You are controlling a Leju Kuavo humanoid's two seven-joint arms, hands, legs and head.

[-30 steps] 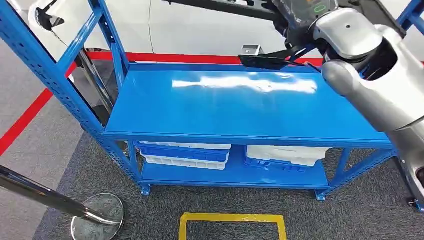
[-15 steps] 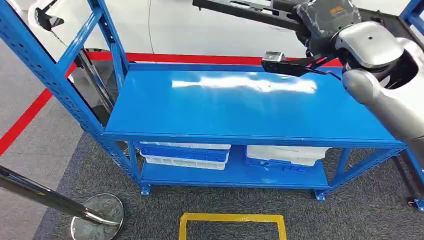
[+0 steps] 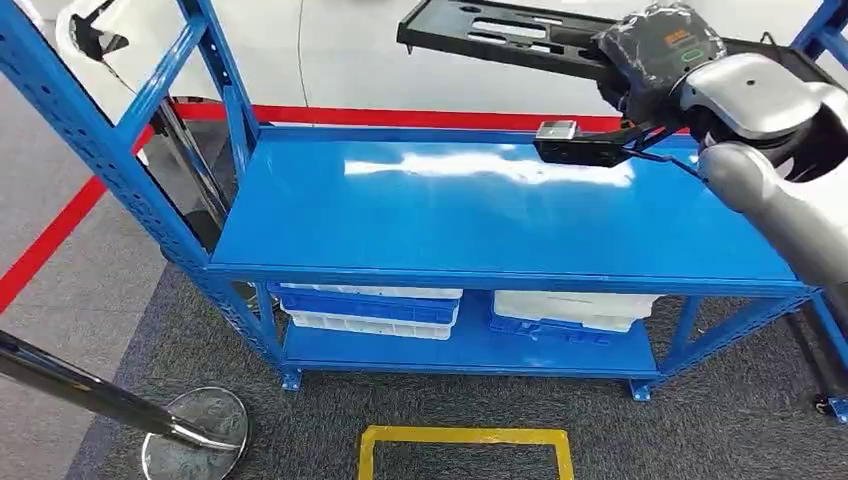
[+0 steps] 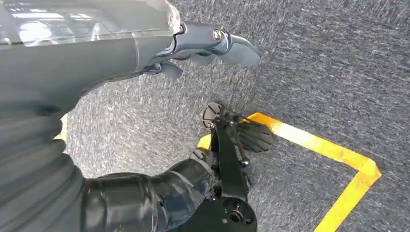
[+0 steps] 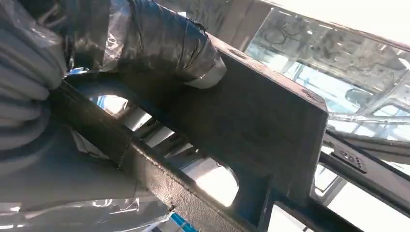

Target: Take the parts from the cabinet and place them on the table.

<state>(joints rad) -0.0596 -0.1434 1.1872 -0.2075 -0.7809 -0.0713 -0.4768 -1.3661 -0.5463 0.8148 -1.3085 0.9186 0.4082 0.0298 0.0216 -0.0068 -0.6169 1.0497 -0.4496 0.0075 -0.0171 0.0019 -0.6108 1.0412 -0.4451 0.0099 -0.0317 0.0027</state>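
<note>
L hand [image 4: 212,46] hangs over the carpet, fingers loosely apart, holding nothing. The black part [image 3: 500,35], a long flat plate w/ cut-outs, is airborne above the blue rack's [image 3: 480,215] top shelf, gripped near mid-length by my R hand [image 3: 655,55]; I judge it rigid, fairly heavy, prone to lever in an end grip, so mid-length suits better. Lower shelf: blue and white trays [image 3: 368,305], then white and blue trays [image 3: 572,310], contents hidden.

One black part [image 3: 500,35] is up in the air. Two stacks of trays sit on the lower shelf: both blue-and-white [image 3: 370,308]. One yellow floor marking [image 3: 465,445] shows.
</note>
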